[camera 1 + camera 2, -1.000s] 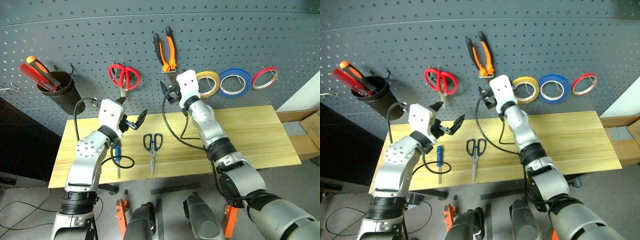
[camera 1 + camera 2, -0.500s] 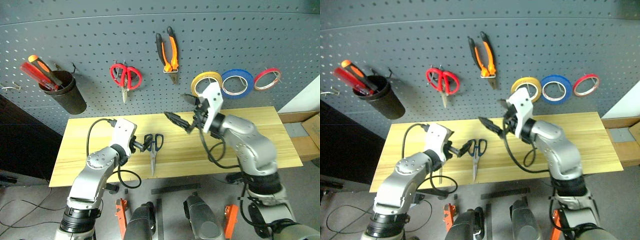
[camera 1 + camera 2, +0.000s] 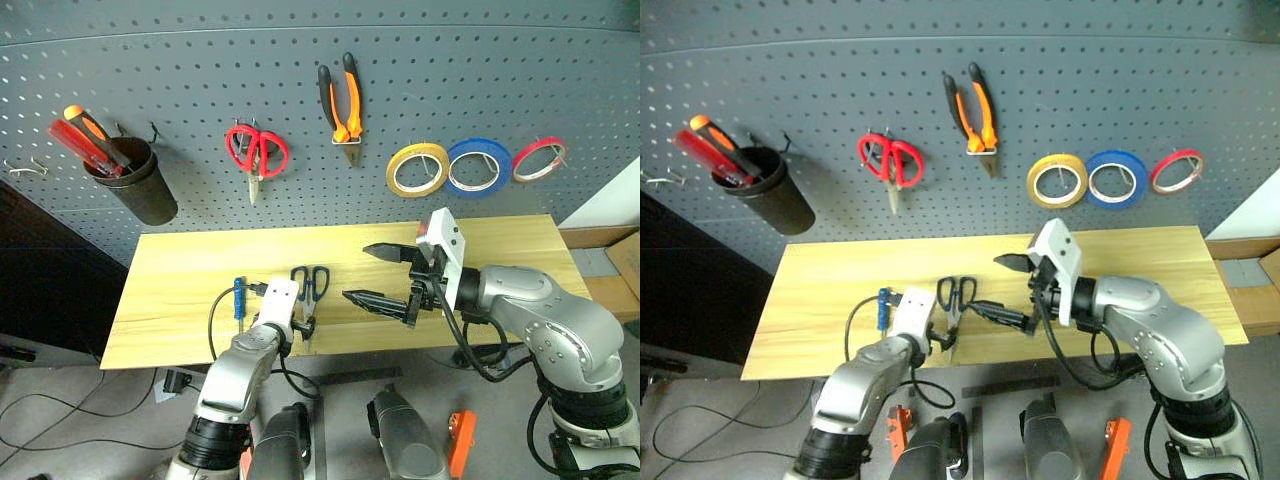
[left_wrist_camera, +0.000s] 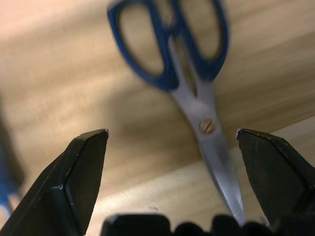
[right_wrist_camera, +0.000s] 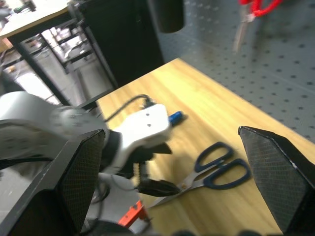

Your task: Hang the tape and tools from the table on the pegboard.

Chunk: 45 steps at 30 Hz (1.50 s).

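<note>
The step in hand appears to be the pick-up of the scissors, the dark-handled pair lying flat on the table with handles toward the pegboard and blades toward the table's front edge. The pliers and the thin red tape already hang on the pegboard, so judging by that, the scissors and the small blue-handled screwdriver are what remains.

The left gripper hangs just over the scissors with its jaws spread wide and nothing between them; in the left wrist view the pivot screw and upper blades sit between the two fingertips, nearer the one on the blade side. The next move likely calls for a short descent and a closing across the blades near the pivot, where the metal is thin and flat to the wood, so a slip is a risk.

The right gripper is also wide open and empty, held above the table just to the right of the scissors. The screwdriver lies just left of the scissors, apart from them
</note>
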### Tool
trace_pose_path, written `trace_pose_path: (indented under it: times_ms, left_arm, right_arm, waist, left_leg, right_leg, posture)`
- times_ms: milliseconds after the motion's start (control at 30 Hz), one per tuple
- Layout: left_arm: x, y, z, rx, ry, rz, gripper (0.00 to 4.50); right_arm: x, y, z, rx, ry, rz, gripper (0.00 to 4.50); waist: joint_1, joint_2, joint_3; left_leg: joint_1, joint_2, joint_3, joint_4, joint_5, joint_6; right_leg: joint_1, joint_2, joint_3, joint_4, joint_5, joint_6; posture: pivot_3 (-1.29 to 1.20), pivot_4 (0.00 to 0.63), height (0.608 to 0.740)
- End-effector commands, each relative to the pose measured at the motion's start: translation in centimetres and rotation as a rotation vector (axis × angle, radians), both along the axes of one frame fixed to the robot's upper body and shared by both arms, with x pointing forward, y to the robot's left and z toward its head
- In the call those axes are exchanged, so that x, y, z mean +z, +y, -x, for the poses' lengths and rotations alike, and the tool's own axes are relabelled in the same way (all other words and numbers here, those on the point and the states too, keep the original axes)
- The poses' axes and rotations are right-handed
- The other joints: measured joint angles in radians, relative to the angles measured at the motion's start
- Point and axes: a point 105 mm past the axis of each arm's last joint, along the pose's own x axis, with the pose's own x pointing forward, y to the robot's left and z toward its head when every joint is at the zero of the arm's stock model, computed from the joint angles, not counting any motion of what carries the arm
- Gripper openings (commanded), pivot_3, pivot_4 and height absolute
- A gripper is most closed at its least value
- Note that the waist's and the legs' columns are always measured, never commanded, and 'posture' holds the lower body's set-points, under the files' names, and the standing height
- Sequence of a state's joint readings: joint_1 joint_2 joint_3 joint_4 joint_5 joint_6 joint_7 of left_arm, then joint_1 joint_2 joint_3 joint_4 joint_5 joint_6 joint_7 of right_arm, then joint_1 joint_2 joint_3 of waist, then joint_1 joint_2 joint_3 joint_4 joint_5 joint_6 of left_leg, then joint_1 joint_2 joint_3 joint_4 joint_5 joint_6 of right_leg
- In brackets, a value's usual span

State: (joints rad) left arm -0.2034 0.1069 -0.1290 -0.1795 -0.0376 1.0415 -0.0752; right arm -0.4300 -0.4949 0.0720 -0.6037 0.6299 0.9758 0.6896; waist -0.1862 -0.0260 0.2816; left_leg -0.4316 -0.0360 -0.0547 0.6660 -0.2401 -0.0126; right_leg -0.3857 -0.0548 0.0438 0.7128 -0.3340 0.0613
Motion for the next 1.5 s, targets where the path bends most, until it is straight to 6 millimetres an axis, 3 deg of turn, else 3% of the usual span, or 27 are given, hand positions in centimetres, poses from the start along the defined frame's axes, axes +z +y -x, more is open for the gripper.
trace_pose_path:
  times_ms: [33,200,400,567,733,833,1100,1400,1500]
  left_arm:
    - [0.1,-0.7,-1.2,0.044,-0.004,0.001,4.5]
    - [0.0,-2.4,-2.2,0.079,0.023,0.007,4.5]
    - [-1.3,-1.7,-1.9,0.185,0.096,0.008,4.5]
    - [-1.3,-1.8,-2.1,0.2,0.108,0.026,3.39]
    - [-1.5,-1.6,-2.1,0.219,0.122,0.053,1.68]
    - [-1.4,-1.4,-2.2,0.22,0.109,0.052,0.91]
    - [-0.3,-0.9,-2.6,0.165,0.044,0.14,0.59]
    - [4.2,1.6,-1.7,-0.063,-0.23,0.206,0.42]
    - [6.0,1.5,-1.0,-0.169,-0.33,0.221,0.42]
  right_arm:
    - [0.4,0.4,1.0,0.039,-0.025,0.002,4.48]
    - [0.4,0.2,1.2,0.037,-0.026,0.009,4.48]
    - [-0.4,-0.8,1.6,0.042,0.01,0.072,4.48]
    - [-2.1,-5.4,-2.3,-0.204,-0.02,0.26,4.5]
    - [-2.0,-5.9,-2.4,-0.191,-0.041,0.284,4.5]
    - [-1.9,-5.9,-2.2,-0.182,-0.043,0.284,4.5]
    - [-1.7,-5.8,-2.1,-0.181,-0.045,0.27,4.5]
    - [0.0,-6.1,-1.8,-0.17,-0.105,0.226,4.5]
    - [0.2,-6.3,-1.9,-0.178,-0.114,0.218,4.5]
  waist:
    - [0.0,-0.002,0.001]
    - [-0.001,-0.003,0.002]
    - [-0.004,-0.003,0.002]
    - [-0.005,-0.004,0.001]
    - [-0.007,-0.004,0.001]
    - [-0.007,-0.004,0.001]
    - [-0.007,-0.004,0.001]
    - [-0.008,-0.004,0.002]
    - [-0.006,-0.004,0.002]
  left_leg:
    - [0.0,0.0,0.0,0.0,0.0,0.0]
    - [-0.001,0.0,0.0,0.0,0.0,0.0]
    - [-0.001,-0.001,0.0,0.0,0.0,0.001]
    - [-0.001,-0.002,0.0,0.001,0.0,0.001]
    - [0.0,-0.002,0.0,0.0,0.0,0.001]
    - [0.0,-0.001,0.0,-0.001,0.0,0.001]
    - [0.001,-0.002,-0.002,0.0,0.0,0.001]
    - [-0.001,0.001,-0.003,-0.002,-0.001,0.001]
    - [-0.001,0.0,-0.003,-0.002,-0.001,0.002]
  right_leg:
    - [0.0,0.0,0.0,0.0,0.0,0.0]
    - [0.0,0.0,-0.001,-0.001,0.0,0.0]
    - [0.0,0.0,-0.001,-0.002,0.0,0.0]
    - [0.002,0.0,-0.001,-0.003,0.0,0.001]
    - [0.002,0.0,-0.002,-0.004,0.0,0.001]
    - [0.003,0.0,-0.002,-0.004,0.0,0.001]
    - [0.007,0.0,-0.003,-0.009,0.001,0.002]
    - [0.006,-0.001,-0.002,-0.015,0.001,0.002]
    - [0.006,-0.002,-0.002,-0.016,0.001,0.002]
  posture:
    - [-0.28,0.29,0.74]
    - [-0.29,0.29,0.74]
    - [-0.3,0.29,0.74]
    - [-0.3,0.289,0.74]
    - [-0.32,0.288,0.74]
    - [-0.32,0.288,0.74]
    - [-0.32,0.285,0.74]
    - [-0.31,0.277,0.74]
    - [-0.31,0.273,0.74]
